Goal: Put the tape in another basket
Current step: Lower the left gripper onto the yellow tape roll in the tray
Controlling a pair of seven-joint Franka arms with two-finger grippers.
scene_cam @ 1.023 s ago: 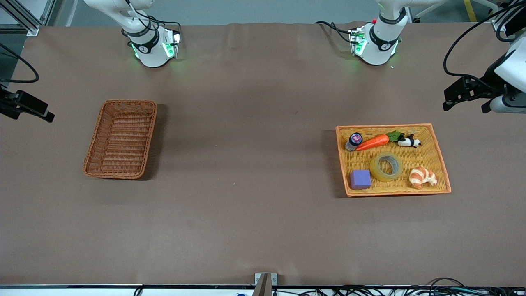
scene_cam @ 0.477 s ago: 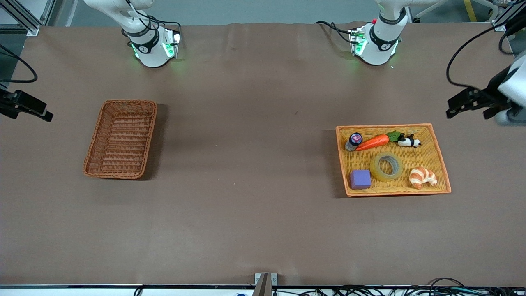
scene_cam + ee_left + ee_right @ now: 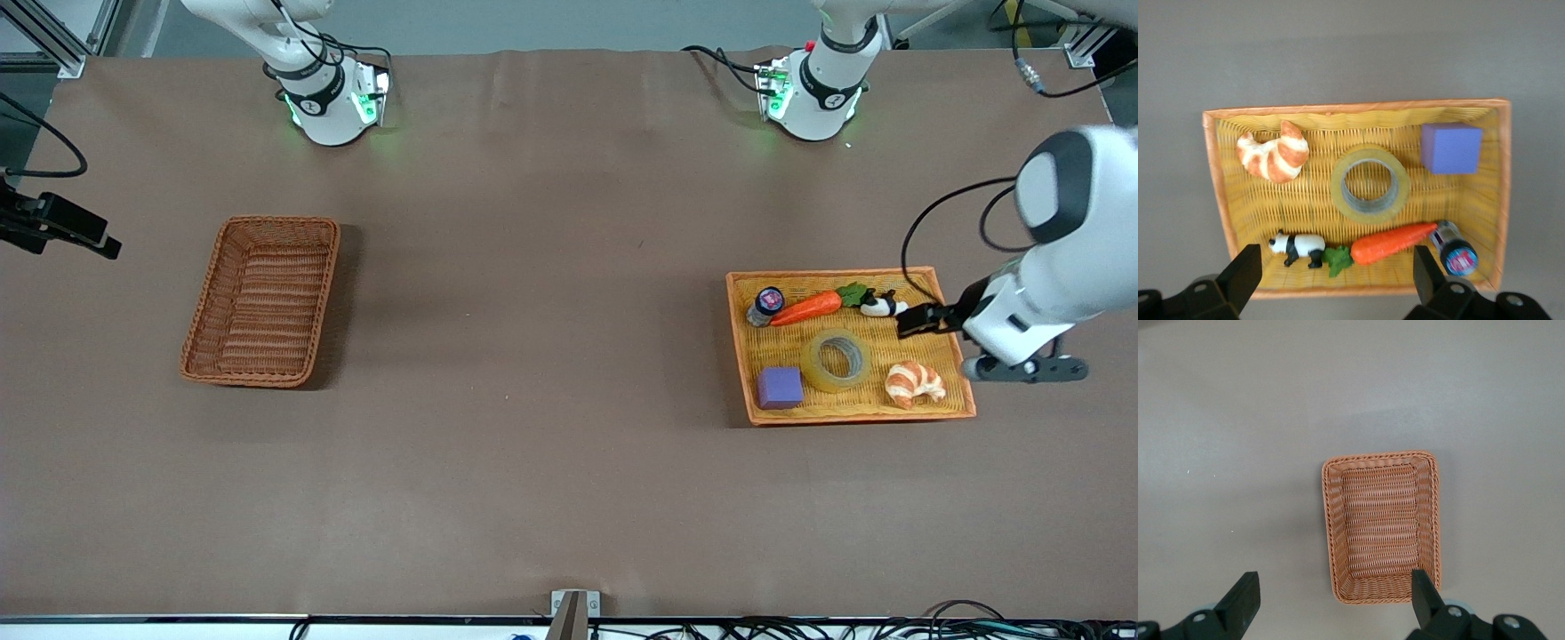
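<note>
At the right arm's end of the surface: right claw (image 3: 62, 233) waits, spread wide, empty | 9 o'clock: basket (image 3: 262, 300) empty | 3 o'clock: tape (image 3: 836, 360) flat in orange tray (image 3: 742, 356), between purple block (image 3: 780, 388) and croissant (image 3: 914, 383) | left claw (image 3: 925, 320) spread wide over tray's edge, empty

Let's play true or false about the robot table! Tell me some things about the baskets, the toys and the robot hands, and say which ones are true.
1. The yellowish ring-shaped roll of tape lies in the light orange woven tray. True.
2. The dark reddish-brown wicker basket holds a toy carrot. False: nothing lies in it; the orange toy carrot is in the tray.
3. The left gripper grips the tape. False: it is open over the tray.
4. The purple cube sits beside the tape. True.
5. The right gripper is open. True.
</note>
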